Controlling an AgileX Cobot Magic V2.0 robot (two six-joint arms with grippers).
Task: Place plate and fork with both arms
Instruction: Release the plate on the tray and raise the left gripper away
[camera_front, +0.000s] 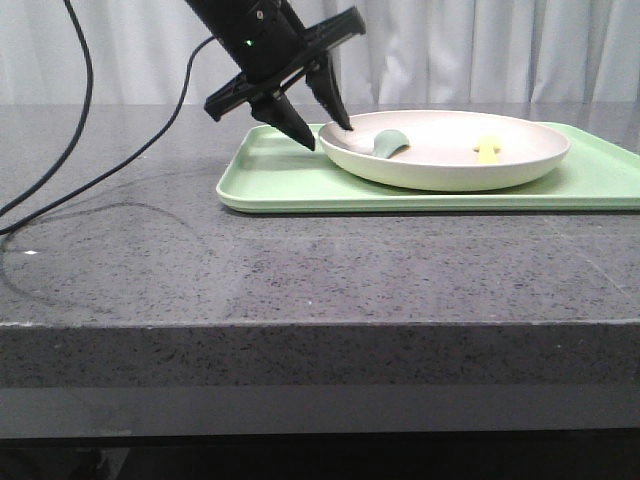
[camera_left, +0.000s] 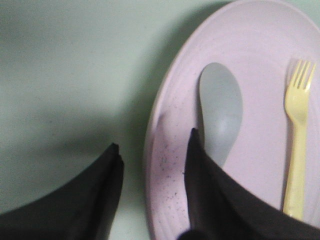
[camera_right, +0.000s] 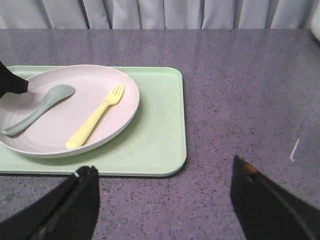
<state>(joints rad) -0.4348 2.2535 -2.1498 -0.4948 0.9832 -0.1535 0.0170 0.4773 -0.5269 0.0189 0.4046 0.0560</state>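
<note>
The left end effector is seen at the near-left rim of the plate, with its two black fingers spread apart; one fingertip is set over the inside of the rim and the other is outside it, above the tray. In the left wrist view the rim is shown passing between the two fingers, and no clamping on it can be made out. The right end effector is shown only in its own wrist view, where its fingers are held wide apart above the bare table, well away from the tray and closed on nothing.

The plate, cream and shallow with a raised rim, is carried by the light-green rectangular tray, which lies on the dark speckled table. Inside the plate the pale-yellow fork is laid flat, with its tines pointed toward the plate's far rim. Beside it, apart from it, a grey-green spoon is laid in the plate, on the side nearer the left end effector. A black cable hangs in the air at the left, and pale curtains are hung behind. No brand, label or readable writing is shown on any of these things.
</note>
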